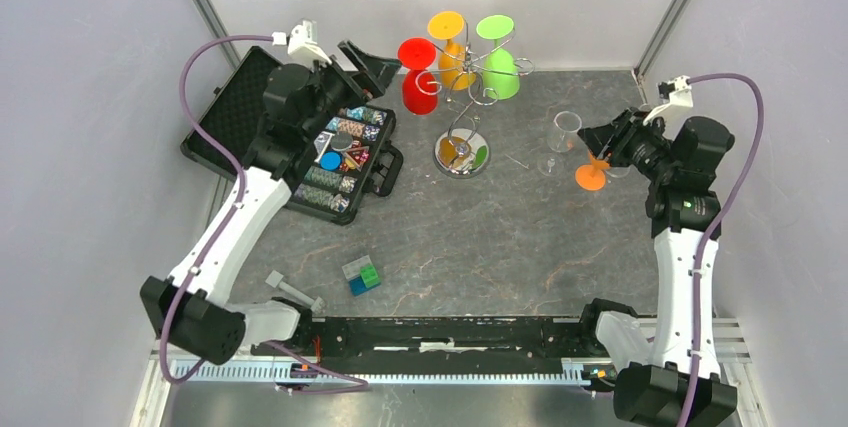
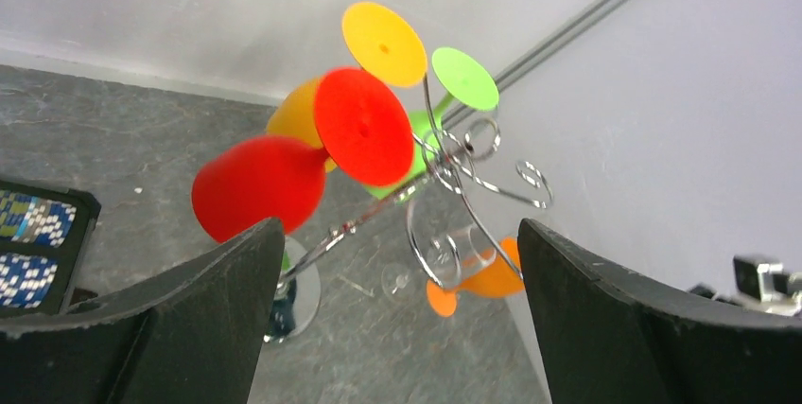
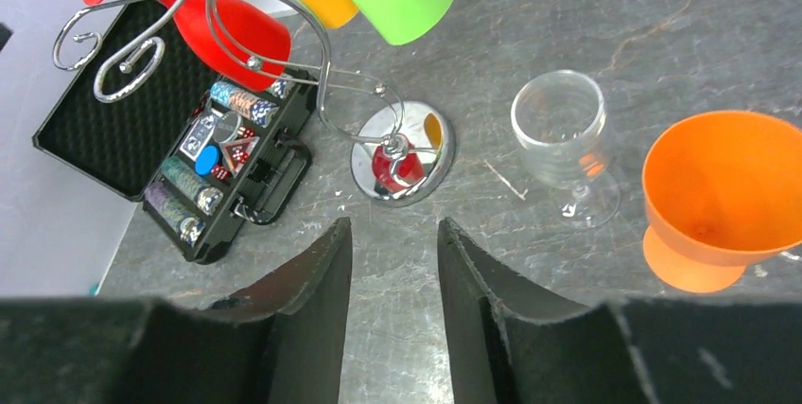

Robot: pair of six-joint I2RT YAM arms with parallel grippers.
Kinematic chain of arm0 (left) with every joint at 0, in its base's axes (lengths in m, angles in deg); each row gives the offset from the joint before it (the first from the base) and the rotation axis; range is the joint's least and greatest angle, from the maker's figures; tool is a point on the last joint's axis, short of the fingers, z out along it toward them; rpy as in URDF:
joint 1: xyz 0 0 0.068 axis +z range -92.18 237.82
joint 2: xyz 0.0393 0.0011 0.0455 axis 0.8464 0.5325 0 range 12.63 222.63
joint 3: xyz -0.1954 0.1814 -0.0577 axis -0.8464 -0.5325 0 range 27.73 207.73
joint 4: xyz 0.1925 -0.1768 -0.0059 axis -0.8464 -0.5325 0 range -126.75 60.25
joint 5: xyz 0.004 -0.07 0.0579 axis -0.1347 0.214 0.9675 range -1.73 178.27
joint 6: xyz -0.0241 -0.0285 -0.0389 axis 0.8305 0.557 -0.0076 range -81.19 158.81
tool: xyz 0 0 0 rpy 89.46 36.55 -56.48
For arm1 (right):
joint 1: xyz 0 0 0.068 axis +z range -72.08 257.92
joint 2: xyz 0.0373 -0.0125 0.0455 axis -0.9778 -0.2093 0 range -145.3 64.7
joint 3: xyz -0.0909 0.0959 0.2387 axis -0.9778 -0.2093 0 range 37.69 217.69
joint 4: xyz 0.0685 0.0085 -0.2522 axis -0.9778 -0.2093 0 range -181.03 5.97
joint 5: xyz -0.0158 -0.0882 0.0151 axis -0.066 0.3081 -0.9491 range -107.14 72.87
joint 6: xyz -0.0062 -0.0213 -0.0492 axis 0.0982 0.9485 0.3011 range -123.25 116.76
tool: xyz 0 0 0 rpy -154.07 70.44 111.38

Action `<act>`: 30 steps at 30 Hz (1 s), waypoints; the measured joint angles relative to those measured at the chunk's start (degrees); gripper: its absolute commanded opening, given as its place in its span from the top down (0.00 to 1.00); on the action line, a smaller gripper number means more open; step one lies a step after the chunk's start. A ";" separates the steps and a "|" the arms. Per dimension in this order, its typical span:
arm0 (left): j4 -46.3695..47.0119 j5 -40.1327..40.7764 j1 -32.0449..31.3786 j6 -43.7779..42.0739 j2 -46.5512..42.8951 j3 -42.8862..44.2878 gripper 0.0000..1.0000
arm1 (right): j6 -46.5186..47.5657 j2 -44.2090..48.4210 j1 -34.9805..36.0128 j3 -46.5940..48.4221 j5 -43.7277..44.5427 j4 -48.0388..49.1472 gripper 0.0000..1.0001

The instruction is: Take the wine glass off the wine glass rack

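Observation:
The silver wire wine glass rack [image 1: 462, 112] stands at the back middle on its round mirrored base [image 1: 461, 155]. A red glass [image 1: 419, 85], a yellow-orange glass [image 1: 455, 59] and a green glass [image 1: 502, 69] hang upside down from its arms. My left gripper [image 1: 372, 65] is open and empty just left of the red glass [image 2: 260, 186], which shows ahead of the open left gripper [image 2: 397, 229] in the left wrist view. My right gripper [image 1: 598, 142] is open and empty [image 3: 393, 224]. An orange glass [image 3: 723, 196] and a clear glass [image 3: 563, 134] stand on the table beside it.
An open black case of poker chips [image 1: 335, 162] lies at the left, under my left arm. A small blue-green block [image 1: 361, 275] and a grey tool [image 1: 292, 290] lie near the front. Grey walls close the back and sides.

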 measured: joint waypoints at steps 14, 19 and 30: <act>9.86 -6.58 4.66 12.31 17.59 5.31 0.36 | -4.46 4.04 6.03 -7.02 -1.09 3.19 0.61; 12.57 -10.21 4.66 16.39 21.44 5.81 0.54 | -4.39 3.45 6.10 -7.17 -0.98 3.41 0.65; 17.51 -13.25 4.66 22.38 22.34 5.55 0.91 | -4.44 2.67 6.47 -8.07 -0.50 3.67 0.65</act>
